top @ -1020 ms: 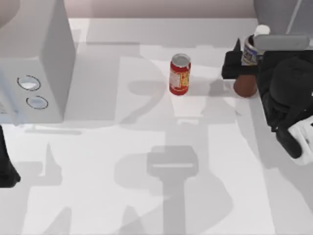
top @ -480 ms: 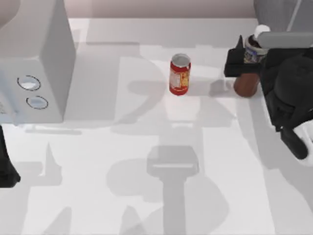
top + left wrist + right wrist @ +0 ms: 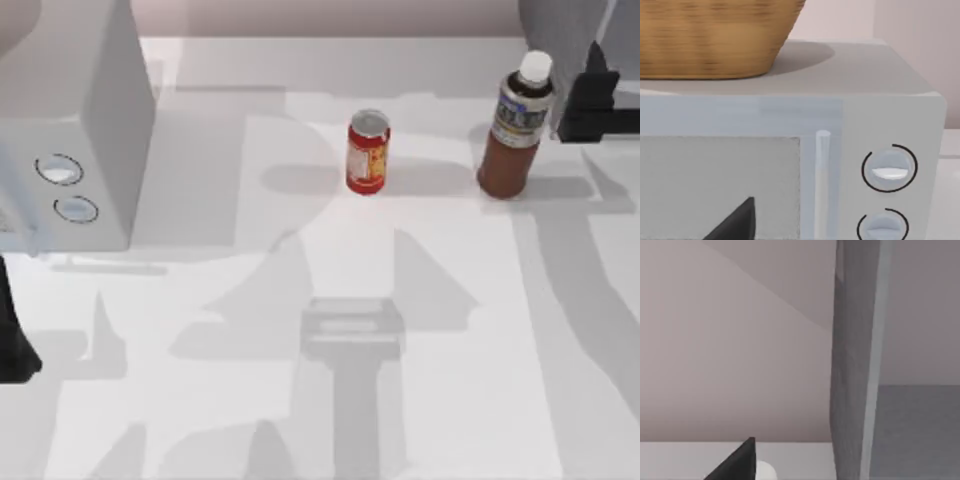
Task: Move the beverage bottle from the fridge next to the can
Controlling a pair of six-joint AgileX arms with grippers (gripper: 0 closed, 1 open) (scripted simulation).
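Toward the table's right side, the bottle [image 3: 516, 128] stands upright on the white table [image 3: 300, 400], free of any grip, with the red can [image 3: 367, 152] upright a little way to its left. Just right of the bottle, at the view's edge, sits the right gripper [image 3: 596, 105]; whether its fingers are spread or closed I cannot tell. Behind it rises the grey fridge [image 3: 570, 30]. At far left stands a microwave [image 3: 70, 130] carrying a wicker basket [image 3: 715, 35], with the left arm [image 3: 12, 340] parked beside it.
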